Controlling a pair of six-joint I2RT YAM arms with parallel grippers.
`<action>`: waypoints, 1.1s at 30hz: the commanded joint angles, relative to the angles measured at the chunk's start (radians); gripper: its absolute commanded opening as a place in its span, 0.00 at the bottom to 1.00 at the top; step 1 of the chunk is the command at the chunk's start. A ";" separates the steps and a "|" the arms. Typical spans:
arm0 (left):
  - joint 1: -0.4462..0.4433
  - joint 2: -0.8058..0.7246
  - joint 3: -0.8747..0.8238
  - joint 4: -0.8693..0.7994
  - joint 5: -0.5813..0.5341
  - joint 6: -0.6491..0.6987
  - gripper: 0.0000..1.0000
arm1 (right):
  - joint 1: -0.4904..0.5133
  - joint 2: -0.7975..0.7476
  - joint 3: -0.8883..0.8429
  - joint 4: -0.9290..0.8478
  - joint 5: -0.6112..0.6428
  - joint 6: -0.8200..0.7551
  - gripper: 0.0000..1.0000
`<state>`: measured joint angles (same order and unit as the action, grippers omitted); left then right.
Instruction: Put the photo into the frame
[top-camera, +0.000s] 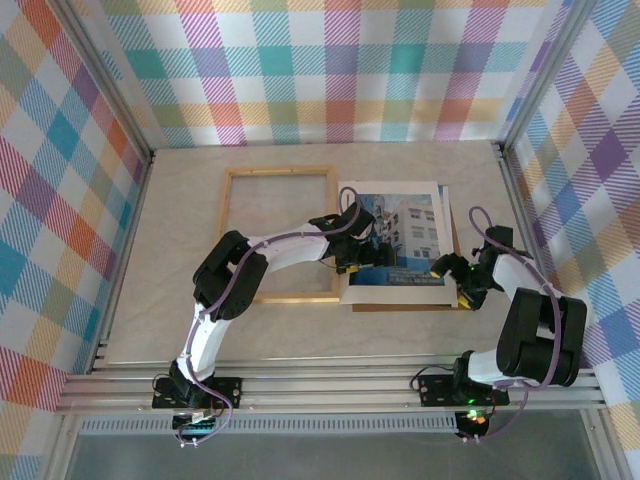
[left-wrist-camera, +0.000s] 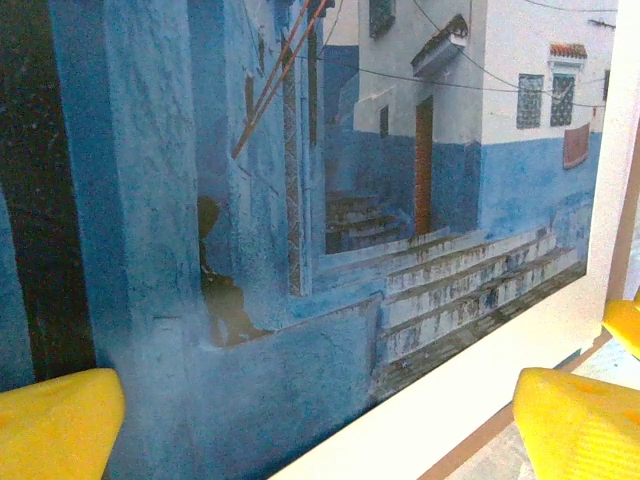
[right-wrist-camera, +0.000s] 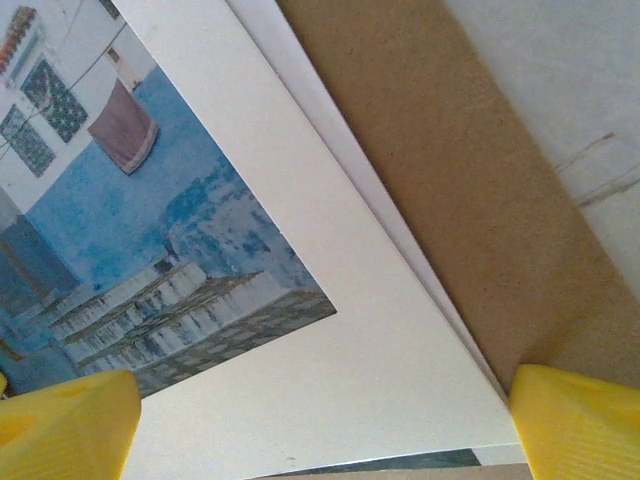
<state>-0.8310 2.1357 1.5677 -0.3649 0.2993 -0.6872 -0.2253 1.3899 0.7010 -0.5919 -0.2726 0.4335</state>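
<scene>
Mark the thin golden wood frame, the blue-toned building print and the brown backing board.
thin golden wood frame (top-camera: 278, 172), top external view, top rail.
blue-toned building print (left-wrist-camera: 450, 290), left wrist view, pictured steps.
brown backing board (right-wrist-camera: 450, 170), right wrist view, bare edge strip.

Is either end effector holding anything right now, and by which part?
Nothing is held: both the left end effector and right end effector hover open above the photo.

No legible text, label or number on anything here.
</scene>
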 joint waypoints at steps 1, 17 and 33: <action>-0.031 -0.018 0.007 -0.041 0.037 -0.013 1.00 | 0.006 -0.019 -0.014 -0.011 -0.052 0.016 0.94; -0.036 -0.037 -0.031 -0.073 0.004 0.018 1.00 | 0.005 -0.103 0.012 -0.034 -0.138 0.032 0.92; -0.034 -0.023 -0.010 -0.109 -0.025 0.054 1.00 | 0.006 -0.116 -0.041 0.315 -0.371 -0.038 0.93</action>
<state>-0.8505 2.1193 1.5524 -0.4038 0.2974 -0.6571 -0.2253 1.2652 0.6556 -0.3782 -0.5632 0.4252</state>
